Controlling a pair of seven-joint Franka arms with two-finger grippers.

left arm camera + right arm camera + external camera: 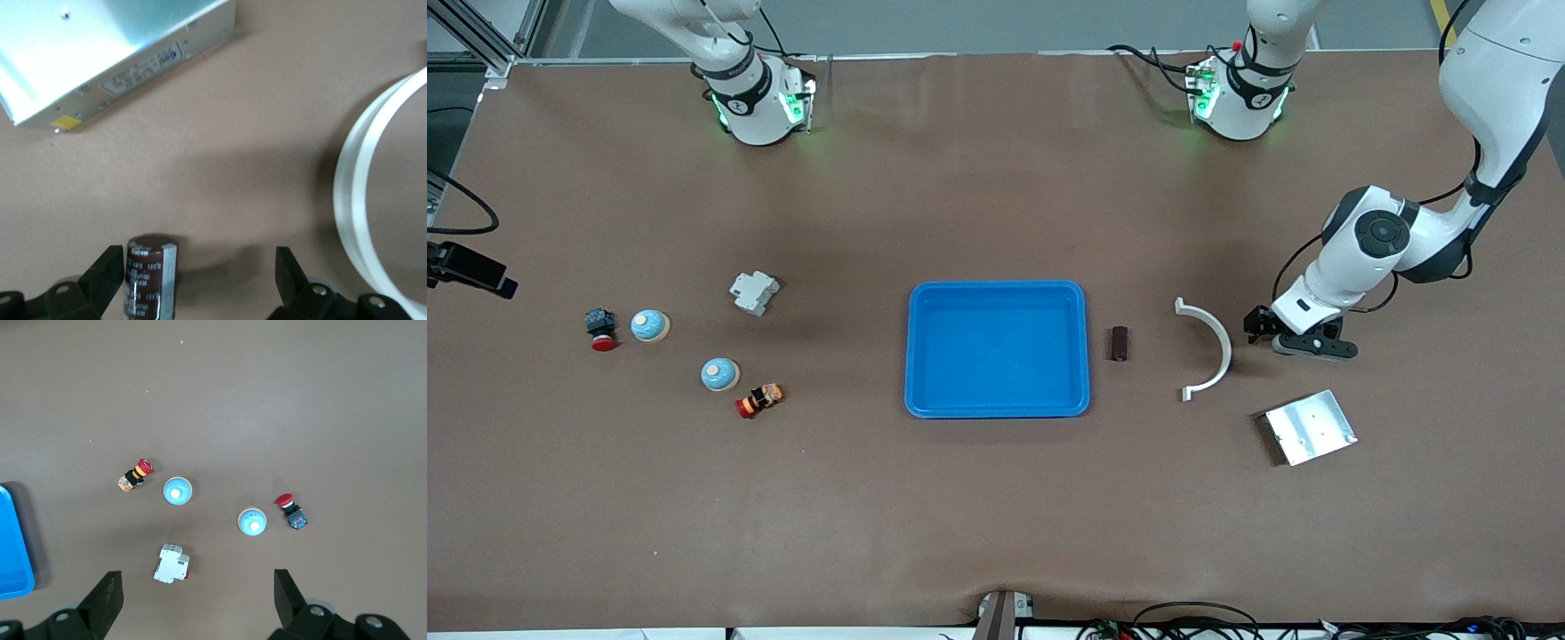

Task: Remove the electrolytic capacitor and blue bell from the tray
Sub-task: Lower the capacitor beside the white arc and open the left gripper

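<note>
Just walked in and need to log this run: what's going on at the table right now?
The blue tray sits empty. The left hand is low at the left arm's end of the table, fingers open, with a dark capacitor between them, resting on the table near a silver metal box and a white curved piece. The right hand waits open, high above two blue bells and small switches.

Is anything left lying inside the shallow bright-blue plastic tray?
No: in the front view the bright-blue tray shows only its bare blue floor, and the two blue bells sit on the table.
</note>
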